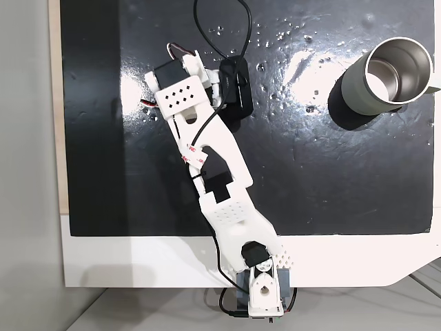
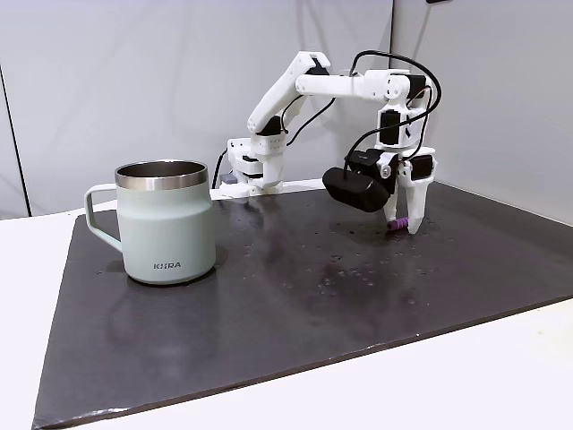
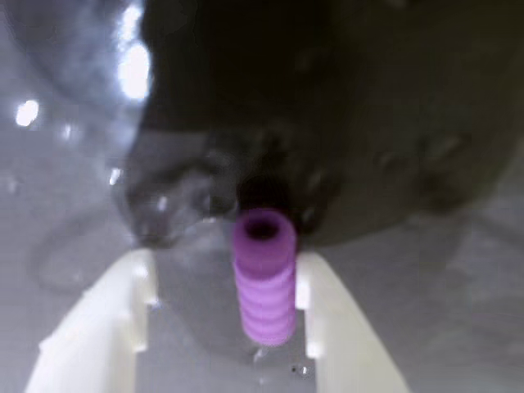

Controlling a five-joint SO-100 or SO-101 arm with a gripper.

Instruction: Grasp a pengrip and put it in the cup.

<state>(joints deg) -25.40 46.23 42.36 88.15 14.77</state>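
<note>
White fingers of your tool (image 3: 264, 327) stand apart around the pengrip (image 3: 264, 278), lower centre of the wrist view, one finger touching it. Steel cup (image 2: 166, 222) sits right on the worktop (image 2: 295, 296).

Both fixed views bright and sharp. Top-down fixed view: strong glare patches on the glossy black mat (image 1: 331, 172), upper centre and upper left; cup (image 1: 396, 72) casts a dark shadow to its lower left. Wrist view soft, out of focus throughout; upper half dim with a large shadow, specular highlights upper left; pengrip (image 3: 264, 278) blurred but readable at centre.
</note>
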